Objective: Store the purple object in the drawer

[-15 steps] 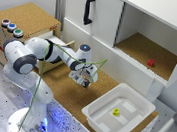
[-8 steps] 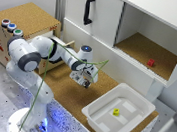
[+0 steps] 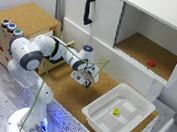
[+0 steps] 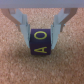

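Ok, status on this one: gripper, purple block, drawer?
Gripper closed on the purple lettered cube on cork. Light wooden drawer mostly hidden behind arm. Nothing seen in the way.

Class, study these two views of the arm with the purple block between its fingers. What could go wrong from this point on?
1. In the wrist view the gripper has closed on the purple block, which sits on the cork; how firmly the fingers press it is unclear. A weak grip could leave it behind.
2. In the exterior view the arm hides most of the drawer in the wooden box; if it is barely open, the block could land outside.
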Robot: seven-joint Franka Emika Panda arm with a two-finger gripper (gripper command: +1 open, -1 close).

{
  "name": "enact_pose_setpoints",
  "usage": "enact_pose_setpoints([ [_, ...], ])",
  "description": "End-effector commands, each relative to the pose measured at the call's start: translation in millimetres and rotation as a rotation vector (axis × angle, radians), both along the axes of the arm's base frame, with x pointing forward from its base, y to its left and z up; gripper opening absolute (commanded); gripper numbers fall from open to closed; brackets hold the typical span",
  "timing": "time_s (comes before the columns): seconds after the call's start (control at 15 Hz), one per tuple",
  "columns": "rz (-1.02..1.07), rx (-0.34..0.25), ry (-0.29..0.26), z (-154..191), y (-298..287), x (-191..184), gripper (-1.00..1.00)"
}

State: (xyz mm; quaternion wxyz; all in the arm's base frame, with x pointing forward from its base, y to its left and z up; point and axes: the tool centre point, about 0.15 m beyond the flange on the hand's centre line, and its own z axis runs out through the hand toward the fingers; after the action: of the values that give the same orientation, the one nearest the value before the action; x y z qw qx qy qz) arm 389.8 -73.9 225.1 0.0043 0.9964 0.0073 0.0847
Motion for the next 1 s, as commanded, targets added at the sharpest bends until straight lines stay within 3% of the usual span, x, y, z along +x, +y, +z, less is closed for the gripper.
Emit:
enact_pose_setpoints([
  [0.0, 0.099, -0.119, 0.0, 72, 39, -2, -1.0],
  [0.2, 0.176, -0.186, -0.049, 125, 70, -3, -1.0],
  [0.4, 0.243, -0.216, -0.111, 174, 95, -5, -1.0],
  [0.6, 0.344, -0.208, -0.13, 209, 122, -4, -1.0],
  [0.93, 0.533, -0.178, -0.138, 238, 167, 11, -1.0],
])
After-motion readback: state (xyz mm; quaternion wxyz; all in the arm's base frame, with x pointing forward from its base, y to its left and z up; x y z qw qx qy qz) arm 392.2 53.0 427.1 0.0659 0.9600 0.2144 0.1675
